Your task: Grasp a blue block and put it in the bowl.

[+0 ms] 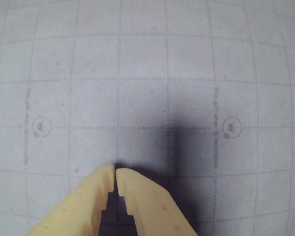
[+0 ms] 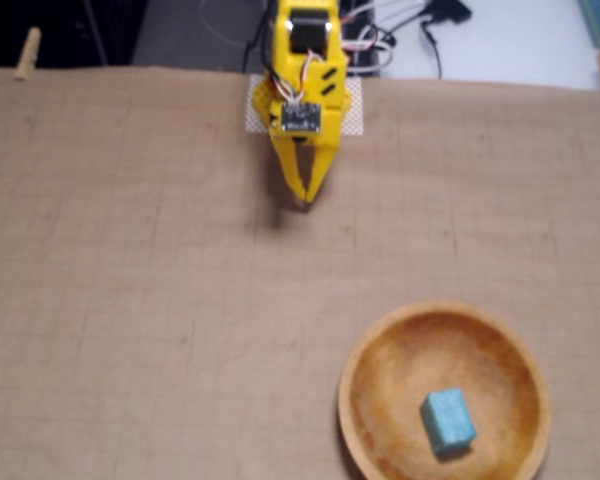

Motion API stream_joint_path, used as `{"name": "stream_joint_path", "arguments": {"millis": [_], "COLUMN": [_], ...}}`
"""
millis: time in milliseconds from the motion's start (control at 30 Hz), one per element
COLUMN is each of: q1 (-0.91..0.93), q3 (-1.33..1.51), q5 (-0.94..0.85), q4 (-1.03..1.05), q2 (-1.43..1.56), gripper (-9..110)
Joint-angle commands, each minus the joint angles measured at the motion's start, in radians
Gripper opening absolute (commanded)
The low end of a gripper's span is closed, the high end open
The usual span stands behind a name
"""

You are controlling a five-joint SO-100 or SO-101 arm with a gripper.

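Blue block (image 2: 448, 421) lies in bowl (image 2: 375, 350), its near rim cropped.

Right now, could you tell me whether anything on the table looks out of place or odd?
Nothing stands out. The block lies inside the bowl, just below its middle in the fixed view, and the bowl sits flat. The gripper is far from both with its fingers closed and empty, above the gridded paper.

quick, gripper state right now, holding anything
Gripper: closed and empty, fingertips touching above the bare paper; the blue block already lies in the bowl.
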Motion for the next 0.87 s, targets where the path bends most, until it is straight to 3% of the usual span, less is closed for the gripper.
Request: {"name": "stream_joint_path", "arguments": {"millis": [0, 833], "q1": [0.002, -0.006], "q3": [-0.003, -0.003], "q5": [-0.009, -0.008], "q4": [-0.011, -0.012], "q2": [0.006, 0.003], "gripper": [-2, -2]}}
